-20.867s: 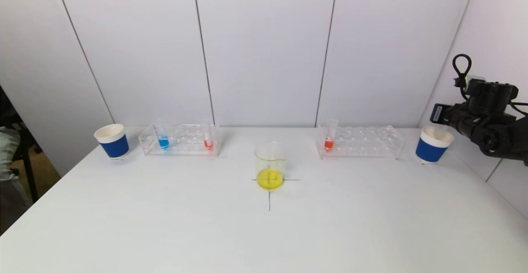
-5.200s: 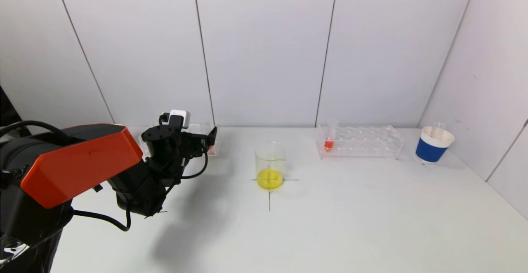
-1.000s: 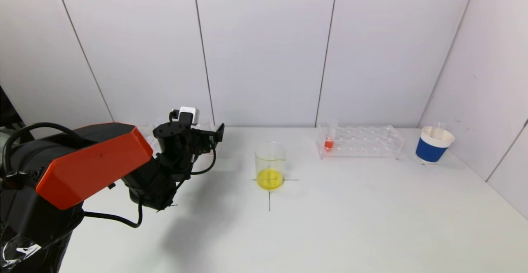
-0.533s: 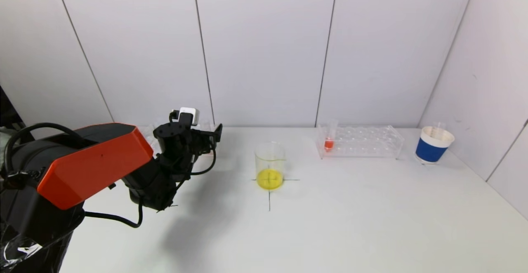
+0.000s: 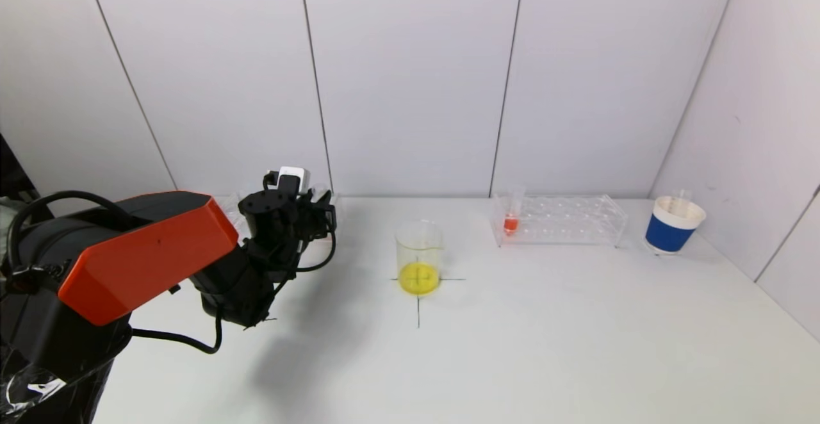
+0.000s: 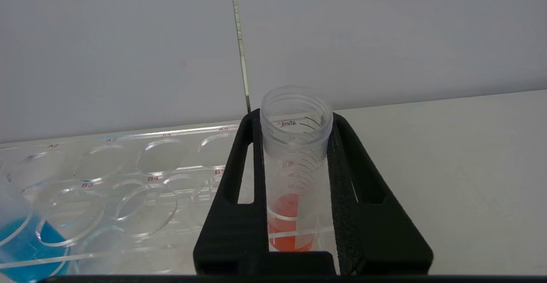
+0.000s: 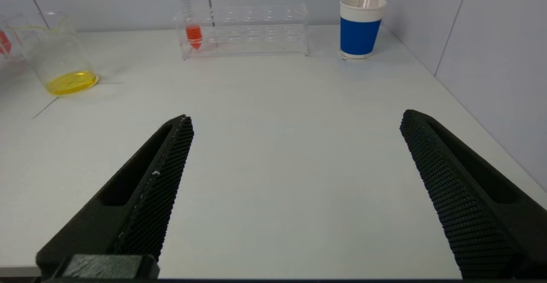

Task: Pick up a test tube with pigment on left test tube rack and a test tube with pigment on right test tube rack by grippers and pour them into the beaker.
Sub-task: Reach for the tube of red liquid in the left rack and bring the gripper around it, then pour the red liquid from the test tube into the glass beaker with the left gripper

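Red-pigment tube [image 6: 295,167] pinched inside left claw [image 6: 295,125]

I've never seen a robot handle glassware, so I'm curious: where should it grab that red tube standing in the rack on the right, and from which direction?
Probably the bare upper part of the red tube, above the right rack. It stands upright at the rack's end nearest the beaker, so the open right gripper could come level from the front, one finger on each side, as the left gripper holds its own tube.

Orange angular shell on left arm [image 5: 144,251], black joints beyond. Black cables looping along wrist, small white module on top. Left end effector [image 6: 295,176]: matte black, slotted triangular fingers. Right end effector [image 7: 295,189]: black w/ honeycomb-textured pads.
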Tool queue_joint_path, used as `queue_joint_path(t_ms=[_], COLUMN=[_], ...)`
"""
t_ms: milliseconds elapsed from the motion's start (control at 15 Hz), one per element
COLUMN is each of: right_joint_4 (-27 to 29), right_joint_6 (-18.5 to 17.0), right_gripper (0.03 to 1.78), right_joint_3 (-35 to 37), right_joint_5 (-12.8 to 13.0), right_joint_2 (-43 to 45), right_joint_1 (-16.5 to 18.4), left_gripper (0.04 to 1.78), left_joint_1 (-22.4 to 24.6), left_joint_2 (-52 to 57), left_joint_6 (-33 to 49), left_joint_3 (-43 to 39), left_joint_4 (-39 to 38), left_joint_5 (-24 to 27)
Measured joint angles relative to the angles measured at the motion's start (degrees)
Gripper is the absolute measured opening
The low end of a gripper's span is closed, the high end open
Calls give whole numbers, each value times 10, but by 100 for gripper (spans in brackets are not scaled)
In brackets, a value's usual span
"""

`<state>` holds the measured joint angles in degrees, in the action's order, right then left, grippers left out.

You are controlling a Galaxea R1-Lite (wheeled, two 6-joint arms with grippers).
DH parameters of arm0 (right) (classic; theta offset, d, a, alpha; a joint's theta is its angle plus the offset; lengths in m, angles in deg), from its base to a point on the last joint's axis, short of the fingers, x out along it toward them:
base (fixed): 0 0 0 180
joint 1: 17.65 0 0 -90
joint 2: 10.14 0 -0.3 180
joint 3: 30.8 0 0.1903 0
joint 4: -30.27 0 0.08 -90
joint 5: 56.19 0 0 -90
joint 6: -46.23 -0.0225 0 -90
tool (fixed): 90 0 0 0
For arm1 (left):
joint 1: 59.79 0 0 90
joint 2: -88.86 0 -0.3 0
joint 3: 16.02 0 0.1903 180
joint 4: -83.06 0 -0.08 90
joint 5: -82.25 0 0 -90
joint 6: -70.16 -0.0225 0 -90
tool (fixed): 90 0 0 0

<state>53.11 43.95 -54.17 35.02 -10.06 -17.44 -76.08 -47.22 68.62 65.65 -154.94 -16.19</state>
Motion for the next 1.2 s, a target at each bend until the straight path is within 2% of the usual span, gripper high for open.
queue_joint_path(t_ms=[1200], right_joint_4=[0], right_joint_6=[0], right_gripper=[176], right_joint_3=[0], right_joint_5=[0], right_joint_2=[0], right_joint_1=[0], left_gripper=[43], left_joint_1=[1], left_joint_2=[5], left_joint_6=[0], left_joint_3=[4], left_joint_4=[5], left_joint_5=[0])
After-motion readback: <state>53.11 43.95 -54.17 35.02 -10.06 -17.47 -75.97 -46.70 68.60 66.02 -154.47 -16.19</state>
